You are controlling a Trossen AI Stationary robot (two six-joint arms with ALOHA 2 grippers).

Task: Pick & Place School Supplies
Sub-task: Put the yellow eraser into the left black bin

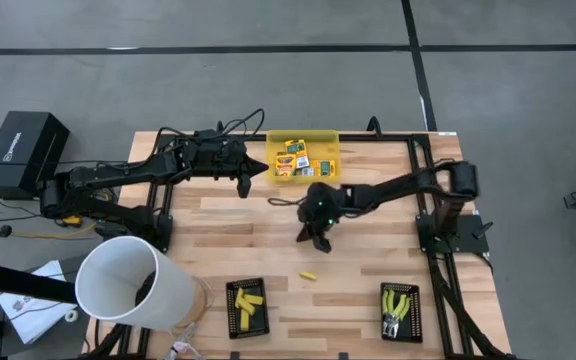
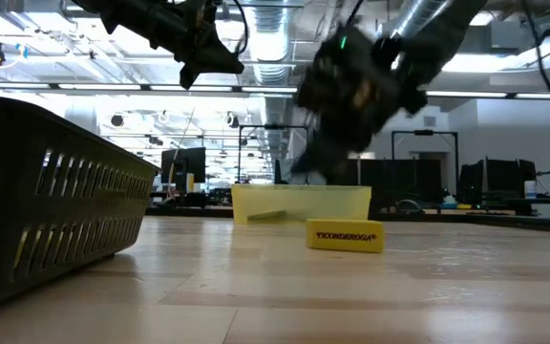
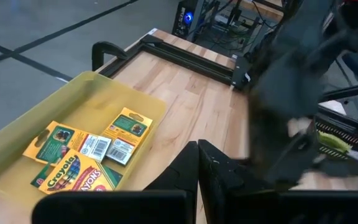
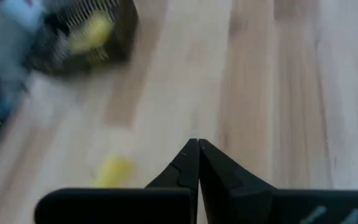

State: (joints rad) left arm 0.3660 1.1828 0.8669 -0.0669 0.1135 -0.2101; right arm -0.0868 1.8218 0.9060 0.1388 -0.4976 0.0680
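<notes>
One short yellow stick [image 1: 309, 275] is seen lying loose on the bench [image 1: 368, 260], between the two black trays and a little nearer the left black tray [image 1: 247, 307], which already holds several like sticks. Its long axis appears to run roughly along the bench's width, slightly slanted; which end leads cannot be told.

The right pincer [image 1: 318, 240] hangs over the bench between the yellow bin [image 1: 303, 157] and the loose stick, its fingers pressed fully together and nothing held. The left pincer [image 1: 256, 170] is parked just beside the bin, likewise shut and empty. Printed boxes [image 3: 86, 155] lie flat in the bin, and the hand tools [image 1: 399, 306] rest in the right black tray [image 1: 401, 311].

The step in hand is judged to be the right pincer's move away from the loose stick. For the next move, the left pincer would need to be opened, brought down over the stick and set across its long axis.
</notes>
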